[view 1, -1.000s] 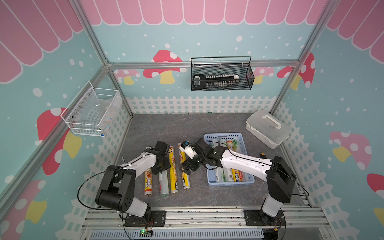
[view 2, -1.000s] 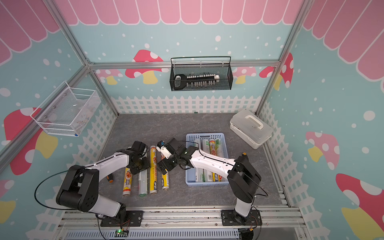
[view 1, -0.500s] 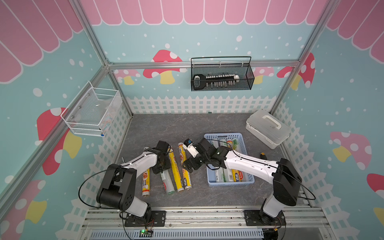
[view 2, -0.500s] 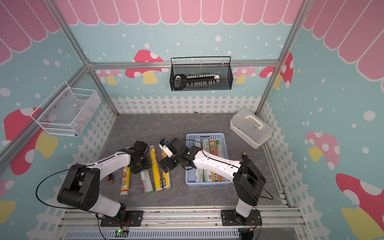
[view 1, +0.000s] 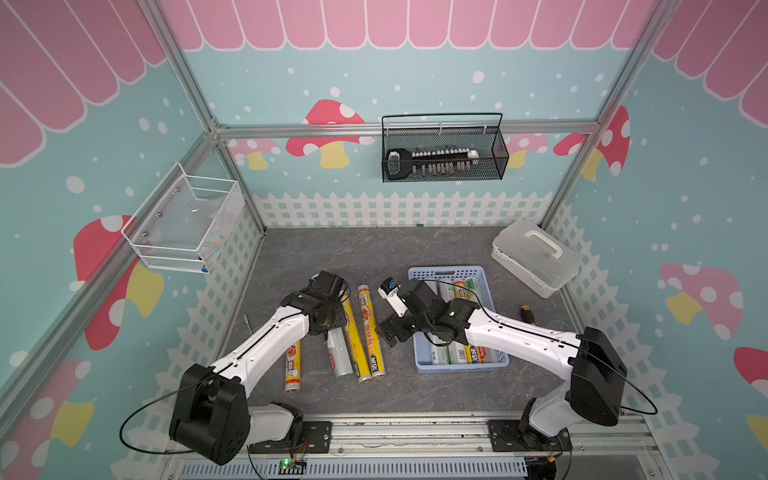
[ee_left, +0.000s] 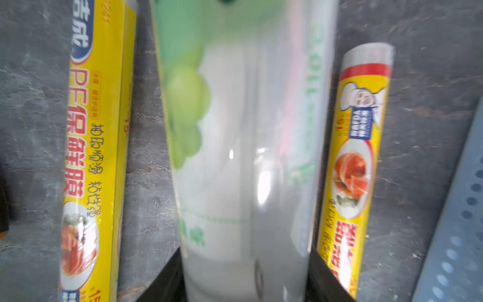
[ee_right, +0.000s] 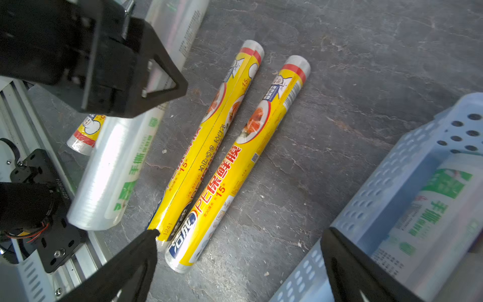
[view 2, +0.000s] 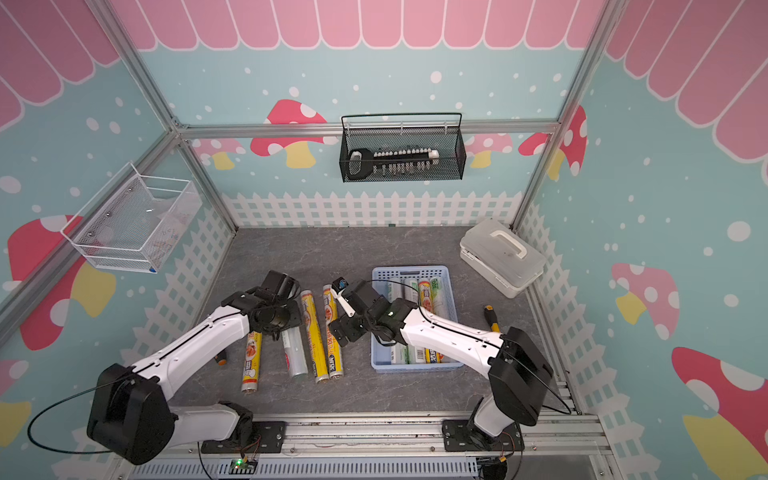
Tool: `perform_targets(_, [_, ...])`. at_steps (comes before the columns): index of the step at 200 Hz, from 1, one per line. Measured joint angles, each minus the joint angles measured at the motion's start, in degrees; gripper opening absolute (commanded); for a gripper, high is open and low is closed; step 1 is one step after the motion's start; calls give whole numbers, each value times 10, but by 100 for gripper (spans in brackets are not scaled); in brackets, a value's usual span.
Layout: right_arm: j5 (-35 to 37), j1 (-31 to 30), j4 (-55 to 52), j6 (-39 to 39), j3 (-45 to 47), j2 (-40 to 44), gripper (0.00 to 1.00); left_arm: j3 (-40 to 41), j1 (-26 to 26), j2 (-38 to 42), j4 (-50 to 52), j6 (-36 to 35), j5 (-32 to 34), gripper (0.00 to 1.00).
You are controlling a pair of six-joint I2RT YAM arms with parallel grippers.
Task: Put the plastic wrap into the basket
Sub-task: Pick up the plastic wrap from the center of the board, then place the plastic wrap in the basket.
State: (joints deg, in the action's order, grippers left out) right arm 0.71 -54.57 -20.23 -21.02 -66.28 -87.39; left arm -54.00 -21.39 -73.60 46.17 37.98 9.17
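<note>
L hand (view 1: 330, 322) clamped the clear roll (view 1: 341, 357) at 9 o'clock of the basket (view 1: 446, 272), R hand (view 1: 395, 330) wide & empty; grip looked off-centre, so I reckoned it needed a slow, level lift, then laying in lengthwise.

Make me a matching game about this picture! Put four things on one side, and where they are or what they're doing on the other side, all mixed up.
Things:
1. clear roll
2. black wire basket
3. white box with a handle
4. right gripper

Matches:
A. fingers wide open, holding nothing
B. hanging on the back wall
C. held by the fingers of the left gripper
D. standing on the table near the light-blue basket

Pairs: 1-C, 2-B, 3-D, 4-A.
</note>
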Motion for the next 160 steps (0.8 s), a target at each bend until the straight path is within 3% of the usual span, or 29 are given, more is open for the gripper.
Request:
perform_targets(27, [43,6,8,-6,35,50,99,-48,-56,23,11,22,15,18])
perform_targets(56, [86,23,18,-18,76,108,100,-114,-127,-4,5,41,18,17])
perform_targets(105, [107,90,19,-50,154,198,100,-229,-229,-130,-22,66,20,16])
perform_targets(160, [74,203,-7,-78,230,299,99,-339,-290,-268,-30,93,36,16])
